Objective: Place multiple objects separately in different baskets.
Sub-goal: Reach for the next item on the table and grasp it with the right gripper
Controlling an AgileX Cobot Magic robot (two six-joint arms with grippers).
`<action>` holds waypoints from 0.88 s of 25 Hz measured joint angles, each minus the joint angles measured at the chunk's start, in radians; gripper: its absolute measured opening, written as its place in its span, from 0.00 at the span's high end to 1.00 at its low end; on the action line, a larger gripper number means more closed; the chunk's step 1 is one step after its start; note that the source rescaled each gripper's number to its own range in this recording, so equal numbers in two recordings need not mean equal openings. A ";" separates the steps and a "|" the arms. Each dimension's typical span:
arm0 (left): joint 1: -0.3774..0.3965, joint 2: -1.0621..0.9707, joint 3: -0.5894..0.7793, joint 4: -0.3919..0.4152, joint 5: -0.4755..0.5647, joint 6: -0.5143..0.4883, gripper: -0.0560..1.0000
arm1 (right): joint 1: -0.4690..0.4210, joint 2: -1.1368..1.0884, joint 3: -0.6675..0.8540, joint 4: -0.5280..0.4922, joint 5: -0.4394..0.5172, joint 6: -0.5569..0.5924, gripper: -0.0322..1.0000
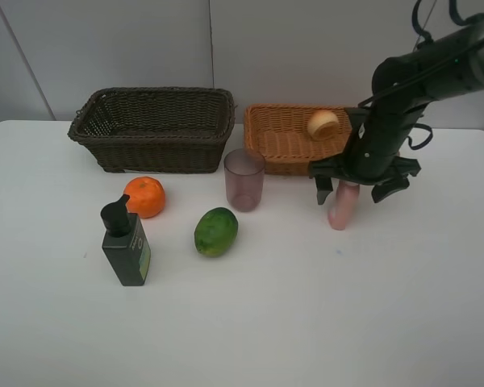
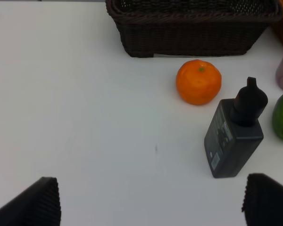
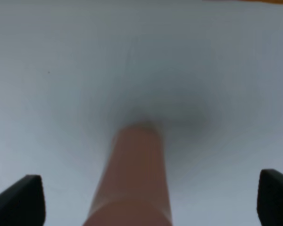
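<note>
Pink bottle (image 1: 341, 211) stands on the white surface (image 1: 323, 322) just in front of the tan basket (image 1: 278, 137), right hand (image 1: 352, 191) spread wide either side of it, not yet pinching. Looks light, smooth, easily toppled: take it mid-body, I'd say. Mauve cup (image 1: 244, 179) sits well apart; plain grey wall (image 1: 306, 48) behind.

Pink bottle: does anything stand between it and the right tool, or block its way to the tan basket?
Nothing visible does. The right tool hangs open directly over the pink bottle, fingers either side. The tan basket sits just behind it, with a round tan item inside.
</note>
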 joint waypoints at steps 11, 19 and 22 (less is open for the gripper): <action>0.000 0.000 0.000 0.000 0.000 0.000 0.00 | 0.000 0.000 0.000 0.001 -0.016 -0.011 0.11; 0.000 0.000 0.000 0.000 0.000 0.000 0.00 | 0.000 0.000 0.000 0.003 -0.015 -0.016 0.95; 0.000 0.000 0.000 0.000 0.000 0.000 0.00 | 0.000 0.000 0.000 0.003 -0.016 -0.016 0.95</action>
